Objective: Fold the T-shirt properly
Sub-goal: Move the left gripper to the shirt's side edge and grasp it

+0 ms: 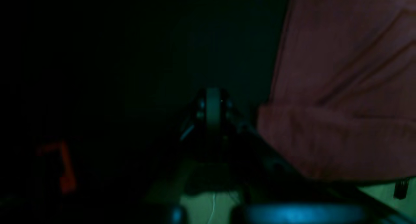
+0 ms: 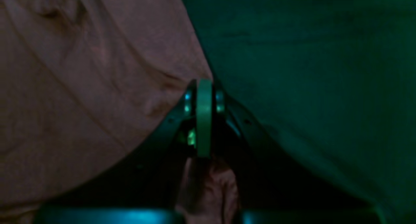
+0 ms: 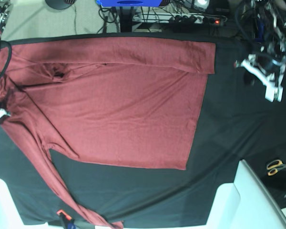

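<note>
table cover: black cloth (image 3: 229, 143), spans the whole work surface, a few creases on the right side
scissors: yellow-handled pair (image 3: 278, 166), right edge, off the cloth
power strip: black (image 3: 190, 19), top centre behind the table, cables around it, one red light lit
blue box: (image 3: 128, 2) top edge, only partly in frame
white panels: two pale slabs (image 3: 250, 200) at the bottom right, overlapping the cloth's corner
orange bit: small clip-like thing (image 3: 61, 213) on the bottom edge
</note>
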`<action>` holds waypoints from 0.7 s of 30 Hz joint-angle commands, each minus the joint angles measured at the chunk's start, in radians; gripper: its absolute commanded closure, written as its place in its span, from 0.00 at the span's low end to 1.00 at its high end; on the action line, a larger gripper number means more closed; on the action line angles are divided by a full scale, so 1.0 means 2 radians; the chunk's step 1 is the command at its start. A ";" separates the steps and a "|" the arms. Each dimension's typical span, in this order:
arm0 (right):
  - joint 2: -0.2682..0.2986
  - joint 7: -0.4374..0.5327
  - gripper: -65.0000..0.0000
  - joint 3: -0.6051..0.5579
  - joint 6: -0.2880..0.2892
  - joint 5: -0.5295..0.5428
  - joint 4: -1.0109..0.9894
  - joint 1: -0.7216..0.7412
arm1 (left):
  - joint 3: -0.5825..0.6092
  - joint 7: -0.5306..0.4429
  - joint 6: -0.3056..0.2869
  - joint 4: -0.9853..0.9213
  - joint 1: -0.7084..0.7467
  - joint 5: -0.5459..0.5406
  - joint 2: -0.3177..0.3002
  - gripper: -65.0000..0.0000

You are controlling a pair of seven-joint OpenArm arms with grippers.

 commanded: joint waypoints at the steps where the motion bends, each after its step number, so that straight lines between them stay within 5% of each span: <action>1: 0.012 0.011 1.00 0.002 0.001 0.006 0.010 0.010 | 0.003 -0.006 -0.002 0.000 -0.010 -0.001 -0.009 1.00; 5: 0.012 0.011 1.00 0.002 0.001 0.006 0.010 0.011 | 0.013 -0.005 -0.002 -0.024 -0.034 -0.001 -0.009 1.00; 13: 0.012 0.011 1.00 0.002 0.001 0.006 0.010 0.015 | 0.015 -0.005 -0.002 -0.069 -0.075 -0.001 -0.010 0.78; 21: 0.012 0.011 1.00 0.002 0.001 0.006 0.010 0.017 | 0.018 -0.005 -0.002 -0.149 -0.148 -0.001 -0.010 0.27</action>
